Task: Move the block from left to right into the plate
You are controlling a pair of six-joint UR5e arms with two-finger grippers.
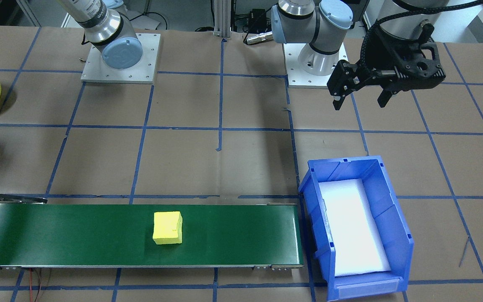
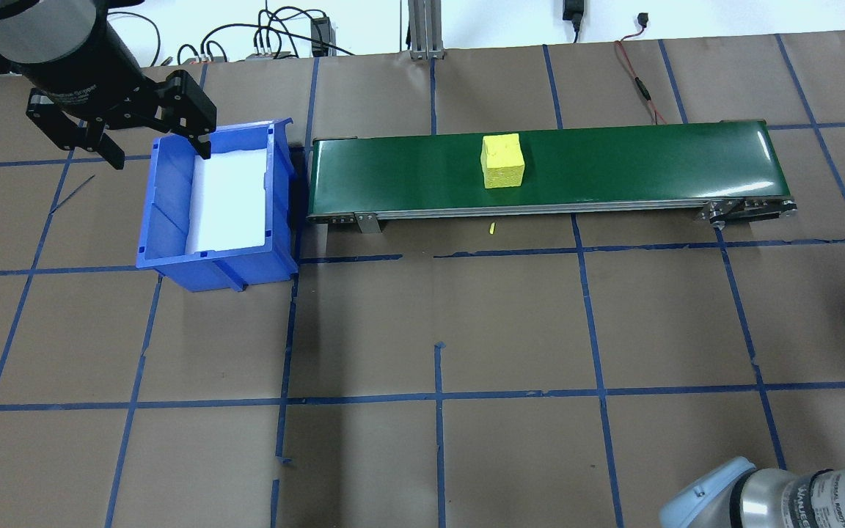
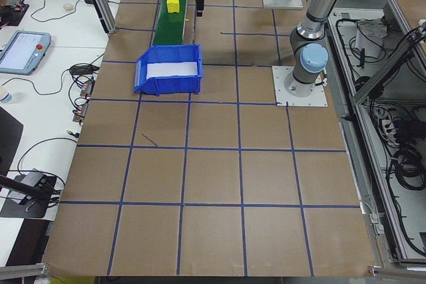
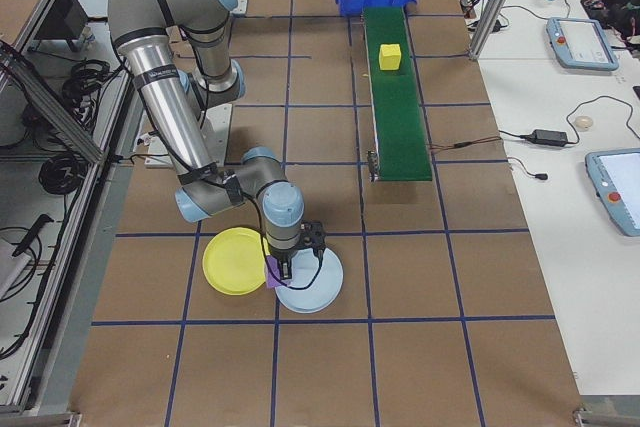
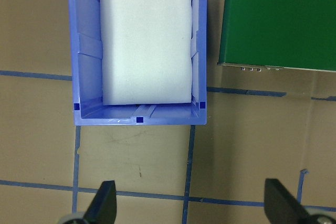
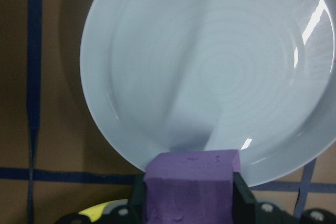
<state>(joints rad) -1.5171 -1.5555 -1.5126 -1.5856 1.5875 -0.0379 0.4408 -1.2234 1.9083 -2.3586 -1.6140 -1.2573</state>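
Right tool [image 6: 190, 192] clamps purple block [image 6: 190, 182] over pale blue plate [image 6: 220, 72]; yellow plate [image 4: 236, 260] beside it (bare). Blue bin [image 2: 217, 202] holds white pad [image 2: 230, 196]. Left tool [image 5: 190, 205] spread wide, ungripping. Yellow block [image 2: 502, 160] on green conveyor [image 2: 613, 165].

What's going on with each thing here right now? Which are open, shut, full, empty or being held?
Left gripper: open, empty, above the table beside the bin.
Right gripper: shut on the purple block, at a pale blue plate.
Yellow block: lying on the green conveyor belt.
Blue bin: holds only a white liner.
Yellow plate: empty.
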